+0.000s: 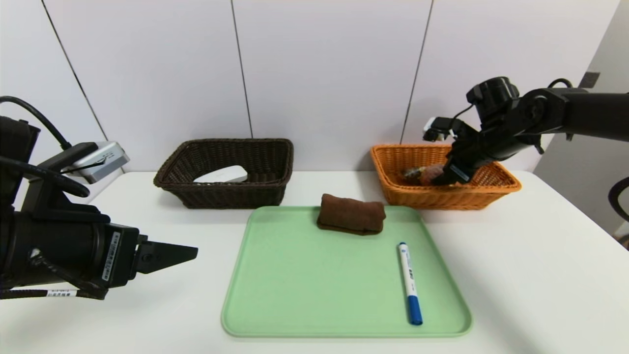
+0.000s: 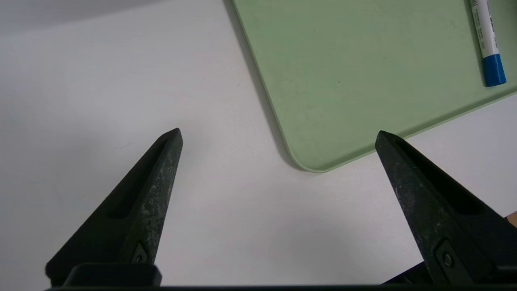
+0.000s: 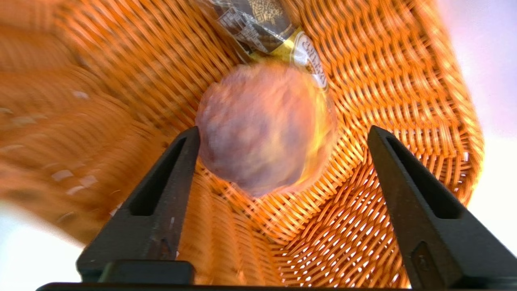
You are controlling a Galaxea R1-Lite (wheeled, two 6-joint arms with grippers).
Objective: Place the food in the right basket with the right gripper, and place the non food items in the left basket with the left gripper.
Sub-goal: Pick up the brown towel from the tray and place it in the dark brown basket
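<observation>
Black and pointy, the right gripper [image 3: 284,128] is down in the orange basket [image 1: 447,197], and its two fingers are wide apart. Between them is the cream puff [image 3: 264,129], round and pinkish gold with some yellow on one side. The puff sits inside the basket and looks very near one finger, but I can't tell if they touch. Right up against the puff is the pack of chocolates [image 3: 258,24], shiny and dark with a bit of gold, and it is in the orange basket too. Just in front of that basket is a green tray [image 1: 295,280]. A brown rolled towel [image 1: 351,215] lies at the tray's far edge. Nearer to the robot, on the tray's right side, lies a white marker pen [image 1: 409,282] with its blue cap pointing toward the robot. Over on the left, behind the tray, is the dark brown basket [image 1: 236,194], and a flat white case [image 1: 223,175] is inside it. The left gripper [image 2: 278,137] hangs over the white table [image 1: 162,314], to the left of the tray, with its fingers wide open and holding nothing.
</observation>
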